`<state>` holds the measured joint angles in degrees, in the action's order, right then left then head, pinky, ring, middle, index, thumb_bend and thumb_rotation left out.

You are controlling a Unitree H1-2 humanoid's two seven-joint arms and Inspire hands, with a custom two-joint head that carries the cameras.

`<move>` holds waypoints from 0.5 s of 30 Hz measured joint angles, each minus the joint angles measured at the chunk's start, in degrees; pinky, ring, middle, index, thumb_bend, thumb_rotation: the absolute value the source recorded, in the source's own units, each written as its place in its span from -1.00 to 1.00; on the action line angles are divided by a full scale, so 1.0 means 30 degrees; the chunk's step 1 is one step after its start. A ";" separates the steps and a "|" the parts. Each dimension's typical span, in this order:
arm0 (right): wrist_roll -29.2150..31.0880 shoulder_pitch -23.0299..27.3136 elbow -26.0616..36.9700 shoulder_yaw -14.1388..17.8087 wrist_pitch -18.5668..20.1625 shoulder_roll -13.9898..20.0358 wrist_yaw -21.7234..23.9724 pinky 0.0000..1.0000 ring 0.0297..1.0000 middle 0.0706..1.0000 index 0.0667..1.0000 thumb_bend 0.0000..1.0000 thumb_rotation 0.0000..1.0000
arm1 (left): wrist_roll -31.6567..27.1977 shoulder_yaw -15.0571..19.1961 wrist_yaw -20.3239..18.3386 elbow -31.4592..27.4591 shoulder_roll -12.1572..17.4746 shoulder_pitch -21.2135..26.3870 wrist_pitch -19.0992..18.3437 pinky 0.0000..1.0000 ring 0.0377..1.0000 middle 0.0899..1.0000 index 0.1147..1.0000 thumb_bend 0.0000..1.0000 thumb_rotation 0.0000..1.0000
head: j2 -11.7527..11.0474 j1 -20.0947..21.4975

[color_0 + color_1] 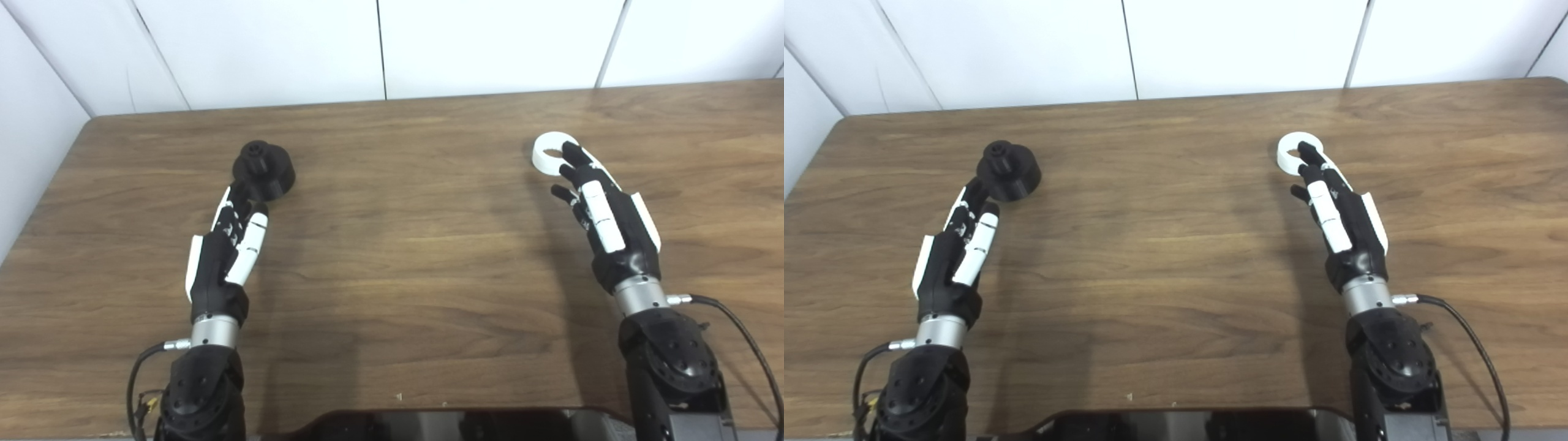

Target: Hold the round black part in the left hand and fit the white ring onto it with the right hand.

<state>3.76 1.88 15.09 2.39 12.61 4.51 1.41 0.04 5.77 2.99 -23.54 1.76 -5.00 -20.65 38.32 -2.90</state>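
Both reaching: left hand (228,245) unclenched at the black part (264,169), right hand (603,211) unclenched over the ring (550,153); grasps came next, I'd say.

The counter (404,245) is showing a brown wood-grain surface, smooth, with a dull sheen. The round black part (264,169) is appearing as matt black plastic. The white ring (549,153) is presenting as smooth white plastic, slightly matt. The left hand (228,245) and right hand (603,211) are showing black and white plastic shells, each joining a brushed metal wrist collar. The wall panels (490,43) behind are looking smooth and white.
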 measured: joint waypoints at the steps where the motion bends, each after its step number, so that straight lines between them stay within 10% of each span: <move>1: 0.0039 0.0000 0.0000 0.0011 0.0001 -0.0003 0.0010 0.76 0.89 0.87 0.74 0.13 0.64 | 0.0274 -0.0082 0.0032 0.0030 0.0037 0.0036 0.0002 0.80 0.86 0.87 0.81 -0.11 -0.10 | 0.0000 0.0000; 15: 0.0211 -0.0050 -0.0825 -0.0058 -0.0596 0.0023 0.0253 0.85 0.99 0.96 0.80 0.10 0.74 | 0.6022 -0.0937 0.0280 0.0436 0.1905 0.1055 -0.0488 0.57 0.77 0.86 0.84 0.70 -0.71 | -0.0499 -0.0294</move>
<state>4.39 1.73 12.61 2.21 10.82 4.58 2.17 18.11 2.96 3.83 -22.23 7.48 -1.83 -22.11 36.83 -3.78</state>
